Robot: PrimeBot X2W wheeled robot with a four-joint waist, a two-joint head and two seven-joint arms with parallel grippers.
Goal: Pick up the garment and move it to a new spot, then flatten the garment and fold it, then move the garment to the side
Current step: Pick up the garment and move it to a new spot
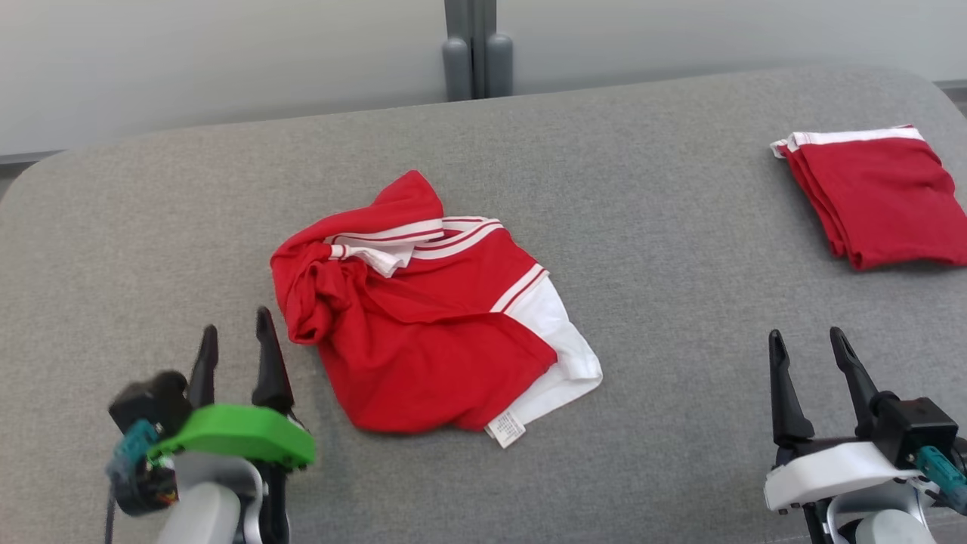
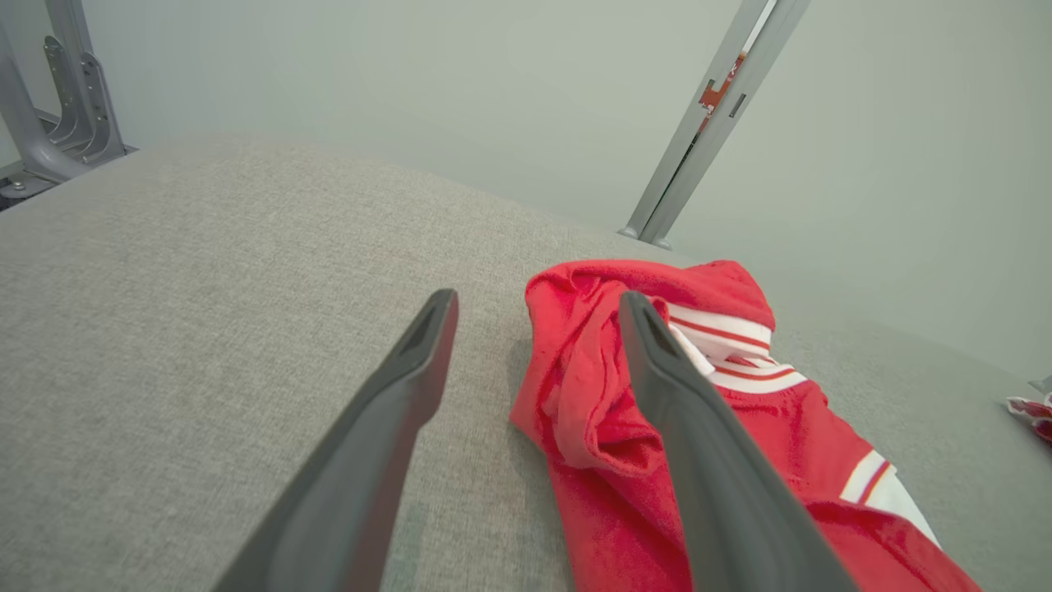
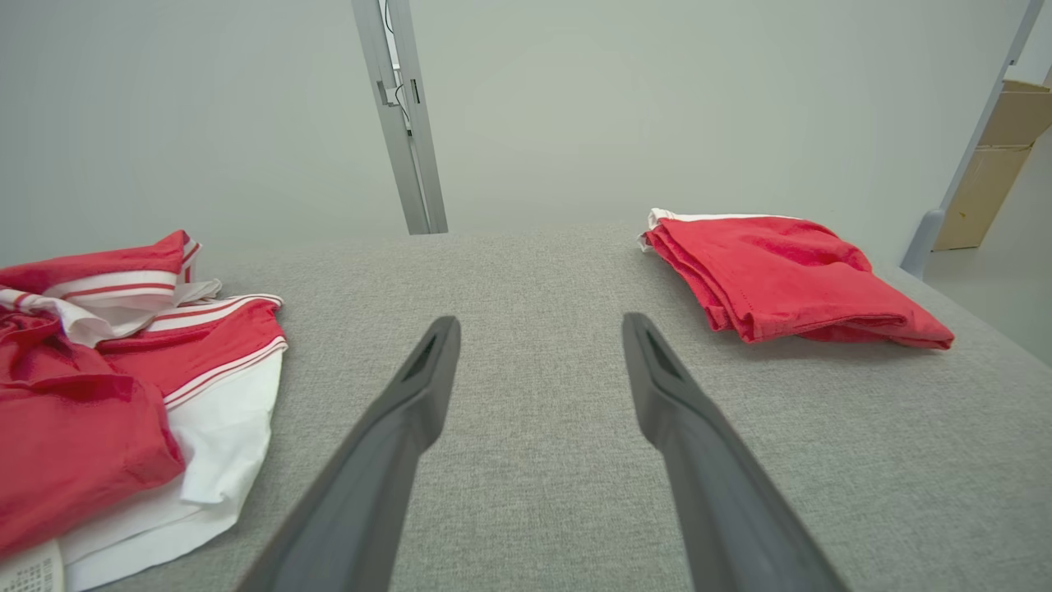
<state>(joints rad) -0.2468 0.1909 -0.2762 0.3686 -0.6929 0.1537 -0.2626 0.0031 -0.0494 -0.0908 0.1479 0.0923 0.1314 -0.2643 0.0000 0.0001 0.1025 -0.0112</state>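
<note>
The red garment [image 1: 423, 317] with white bands is lying crumpled near the centre of the head view, a little left of middle. Its white hem is spilling toward the lower right and a small white label [image 1: 506, 428] is poking out at its lower edge. My left gripper [image 1: 236, 323] is hovering at lower left, just beside the garment's bunched left edge, with its two dark fingers standing wide apart and nothing between them. In the left wrist view the right-hand finger is crossing in front of the red cloth, and I cannot tell whether it is touching.

My right gripper [image 1: 805, 335] is hanging at lower right, well apart from the garment, jaws likewise spread wide and empty. Bare grey fabric is stretching between it and the white hem. A second red garment [image 1: 876, 198], folded flat with a white edge, is sitting at the upper right and running off the frame's right side, well apart from the crumpled one.

Everything is resting on a grey woven tabletop [image 1: 642, 189] with rounded far corners. Behind it a pale grey wall [image 1: 227, 60] is closing off the room and a grey metal post [image 1: 477, 53] is rising at top centre. A brown cardboard box [image 3: 998, 156] is leaning at the far right of the right wrist view.
</note>
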